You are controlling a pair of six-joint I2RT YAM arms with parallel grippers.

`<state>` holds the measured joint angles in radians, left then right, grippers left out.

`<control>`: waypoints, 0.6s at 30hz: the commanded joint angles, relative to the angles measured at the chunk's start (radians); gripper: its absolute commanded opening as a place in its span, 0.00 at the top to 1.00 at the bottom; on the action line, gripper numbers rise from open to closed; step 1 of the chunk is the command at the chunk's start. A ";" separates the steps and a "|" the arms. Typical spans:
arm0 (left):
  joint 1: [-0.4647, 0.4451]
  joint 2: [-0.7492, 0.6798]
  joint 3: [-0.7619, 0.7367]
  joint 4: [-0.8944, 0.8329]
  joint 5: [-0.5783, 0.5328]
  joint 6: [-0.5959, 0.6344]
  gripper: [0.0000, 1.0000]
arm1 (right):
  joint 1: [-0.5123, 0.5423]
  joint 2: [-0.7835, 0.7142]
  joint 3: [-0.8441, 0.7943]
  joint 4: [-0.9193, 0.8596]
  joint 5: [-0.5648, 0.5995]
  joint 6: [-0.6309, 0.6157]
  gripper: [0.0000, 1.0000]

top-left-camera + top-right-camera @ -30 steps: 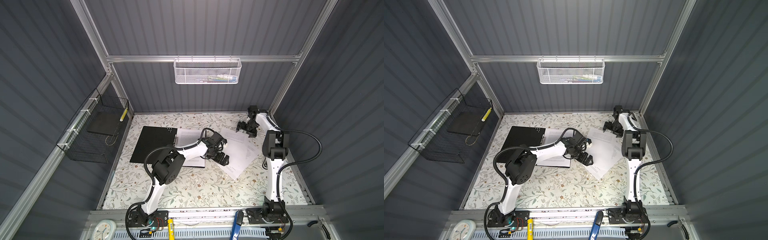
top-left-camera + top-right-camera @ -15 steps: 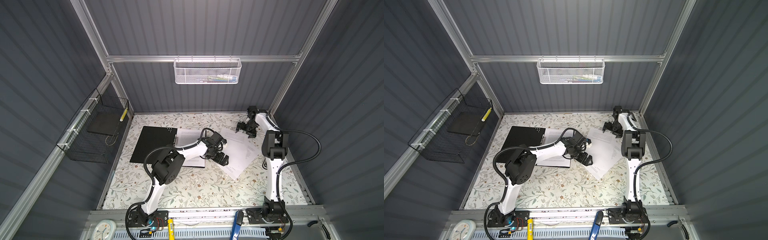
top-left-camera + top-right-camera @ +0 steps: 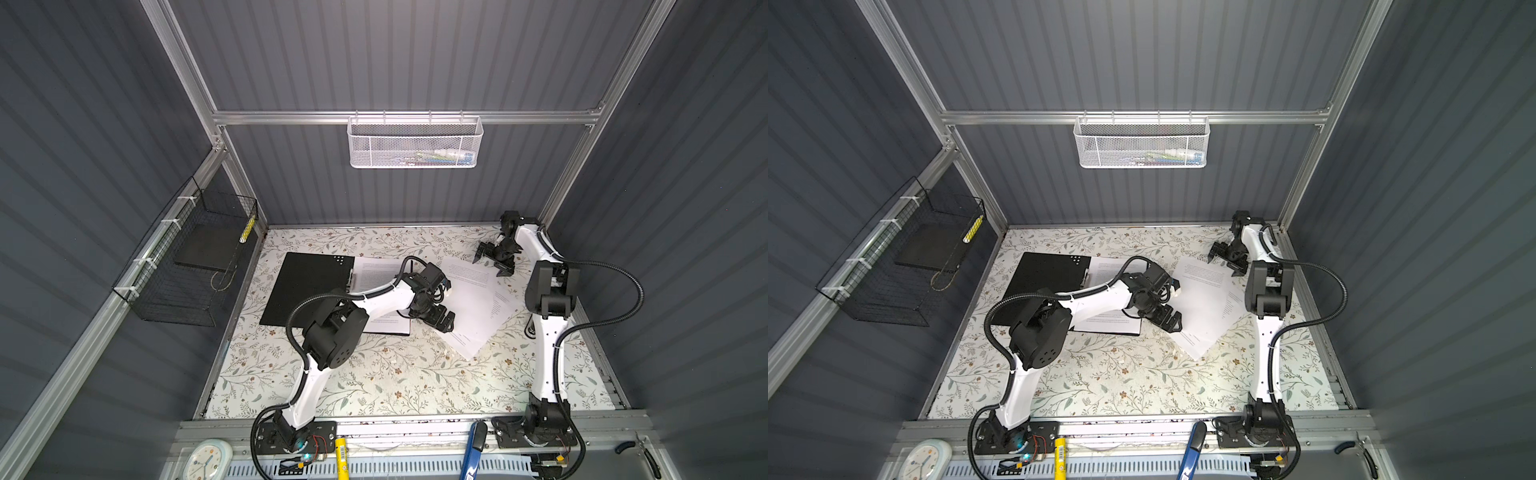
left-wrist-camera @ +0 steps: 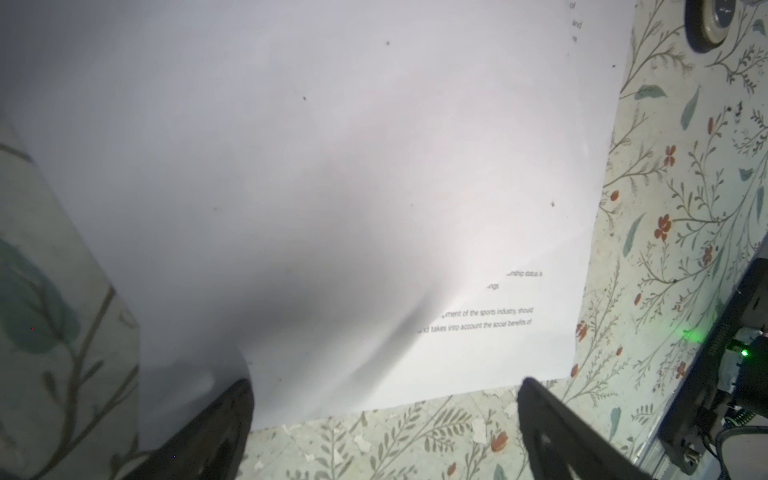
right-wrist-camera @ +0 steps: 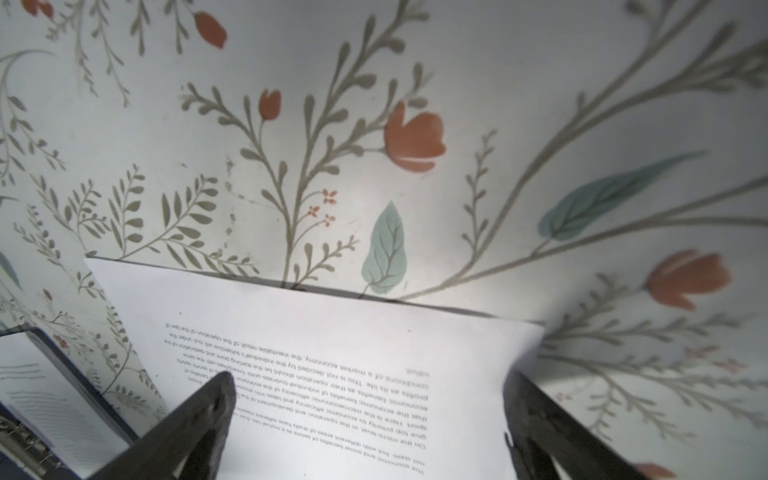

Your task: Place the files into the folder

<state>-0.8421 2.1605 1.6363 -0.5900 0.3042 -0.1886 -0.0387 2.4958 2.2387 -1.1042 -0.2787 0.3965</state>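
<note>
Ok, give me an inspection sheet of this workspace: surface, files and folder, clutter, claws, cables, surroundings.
Surface: floral mat, pale flecks by the paper.
Job's things: folder open, black inside up, printed sheet in it; loose files fanned beside it.
Clutter: clock, yellow tube, blue-handled tool on front rail.
Grippers: left claw open at the files' edge; right claw open over their far corner; both empty.
Cables: black hose loops off each arm.
Surroundings: white mesh basket on back wall; black wire basket on left wall.
</note>
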 commanded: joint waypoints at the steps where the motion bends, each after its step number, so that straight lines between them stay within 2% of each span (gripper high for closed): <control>1: 0.008 0.054 0.023 -0.119 -0.008 0.018 0.00 | 0.002 0.036 0.010 -0.060 -0.047 0.007 0.01; 5: 0.009 0.062 0.044 -0.126 0.000 0.020 0.00 | 0.002 0.034 0.004 -0.067 -0.047 0.011 0.01; 13: 0.009 0.116 0.097 -0.146 0.015 0.021 0.00 | 0.002 -0.008 -0.064 -0.025 -0.175 0.018 0.01; 18: 0.009 0.078 0.053 -0.146 -0.021 0.018 0.00 | -0.025 -0.057 -0.096 0.037 -0.105 0.069 0.01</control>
<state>-0.8406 2.2139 1.7321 -0.6796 0.3096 -0.1852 -0.0509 2.4664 2.1761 -1.0908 -0.3954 0.4248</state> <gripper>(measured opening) 0.997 0.991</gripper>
